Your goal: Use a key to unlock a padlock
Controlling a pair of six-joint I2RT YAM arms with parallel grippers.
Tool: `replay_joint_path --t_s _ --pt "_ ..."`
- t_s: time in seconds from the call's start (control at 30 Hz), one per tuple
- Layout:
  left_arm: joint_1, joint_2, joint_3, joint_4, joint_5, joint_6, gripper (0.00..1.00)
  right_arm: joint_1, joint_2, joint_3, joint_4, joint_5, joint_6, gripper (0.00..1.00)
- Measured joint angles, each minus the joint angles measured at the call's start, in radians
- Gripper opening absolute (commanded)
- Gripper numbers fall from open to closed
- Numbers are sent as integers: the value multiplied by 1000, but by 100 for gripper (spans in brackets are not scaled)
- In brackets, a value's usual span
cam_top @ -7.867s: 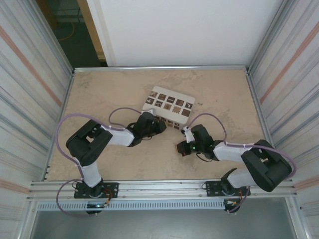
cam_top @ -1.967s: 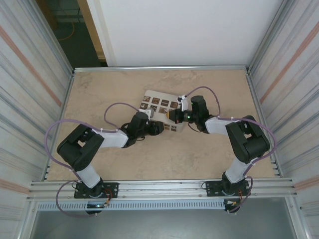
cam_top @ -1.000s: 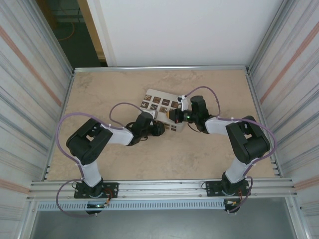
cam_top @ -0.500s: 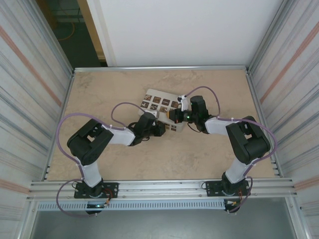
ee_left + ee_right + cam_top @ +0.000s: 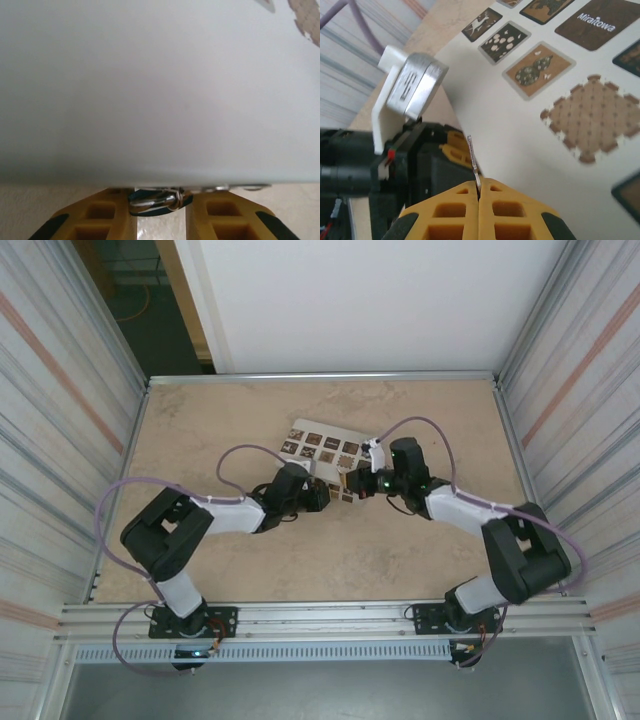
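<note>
The padlock (image 5: 156, 200), a small blue body with a shiny metal shackle, sits between my left gripper's (image 5: 161, 212) yellow fingers, which are shut on it right against the white box (image 5: 160, 90). In the right wrist view the key (image 5: 474, 162) is a thin metal sliver standing up from my right gripper (image 5: 479, 192), which is shut on it. The key's tip points toward the left gripper (image 5: 427, 155), close beside it. From above, the left gripper (image 5: 318, 498) and right gripper (image 5: 352, 483) nearly meet at the box's near edge; lock and key are too small to make out there.
The white box (image 5: 325, 448) with dark patterned squares lies mid-table, tilted, directly behind both grippers. Metal rails and ribbed walls close in the table (image 5: 250, 560) on the left, right and back. Purple cables loop over both arms.
My right arm has swung its elbow out to the right and nearer, and its gripper has come toward the left gripper. The left gripper has barely moved.
</note>
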Motion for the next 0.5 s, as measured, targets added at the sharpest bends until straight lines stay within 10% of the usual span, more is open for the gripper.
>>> replay_joint_path --t_s 0.5 --pt "-20 -110 41 -196 143 -140 15 234 -263 -341 -39 248 -77 0"
